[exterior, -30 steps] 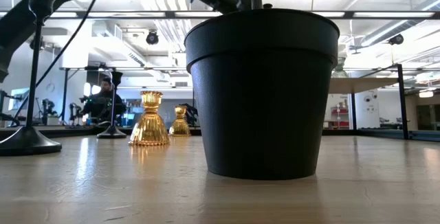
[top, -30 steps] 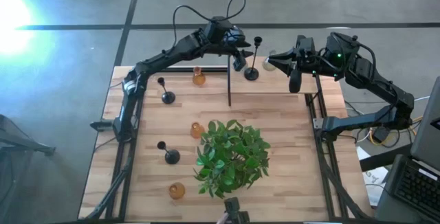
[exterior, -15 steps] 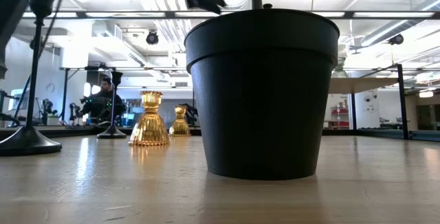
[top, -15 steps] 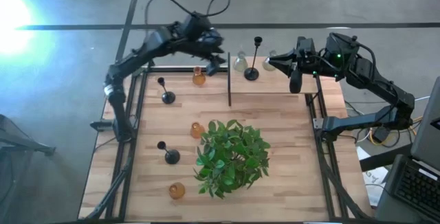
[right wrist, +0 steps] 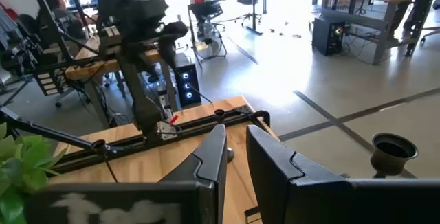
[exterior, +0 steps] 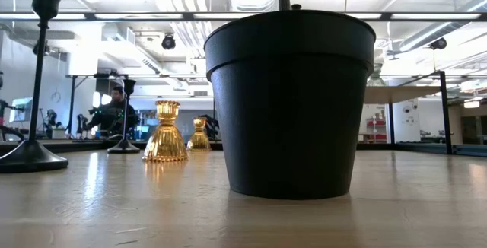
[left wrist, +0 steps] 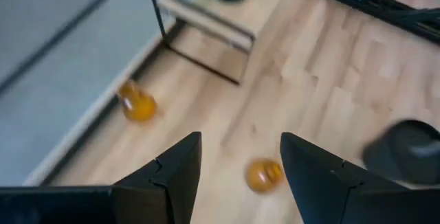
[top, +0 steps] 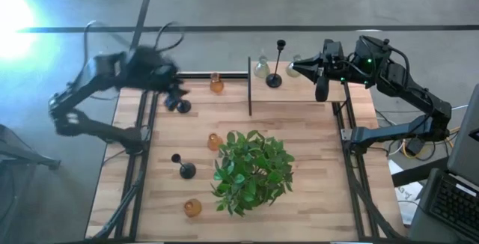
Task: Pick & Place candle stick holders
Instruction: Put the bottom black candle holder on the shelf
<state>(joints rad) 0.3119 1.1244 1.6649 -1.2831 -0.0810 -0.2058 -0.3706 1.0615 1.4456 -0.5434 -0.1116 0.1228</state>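
Note:
Candle stick holders stand on their bases on the wooden table (top: pixel 314 162). Two black ones (top: pixel 183 107) (top: pixel 185 169) and three amber ones (top: pixel 216 85) (top: pixel 215 141) (top: pixel 192 207) are left of the upright divider (top: pixel 249 87). Two clear ones (top: pixel 261 67) and a black one (top: pixel 275 78) are right of it. My left gripper (left wrist: pixel 240 138), blurred in the high view (top: pixel 174 90), hangs open and empty over the far left corner. My right gripper (right wrist: pixel 236 141) waits at the far right (top: pixel 296 68), its fingers almost together, nothing between them.
A leafy plant (top: pixel 251 171) in a black pot (exterior: pixel 289 103) fills the table's near middle. The right arm's frame (top: pixel 346 124) runs along the right side. A person (exterior: pixel 114 109) sits in the room beyond the table.
My left gripper has swung from the far middle, beside the black holder right of the divider, toward the table's far left corner and a little up. The clear holder it covered now shows, standing beside that black holder.

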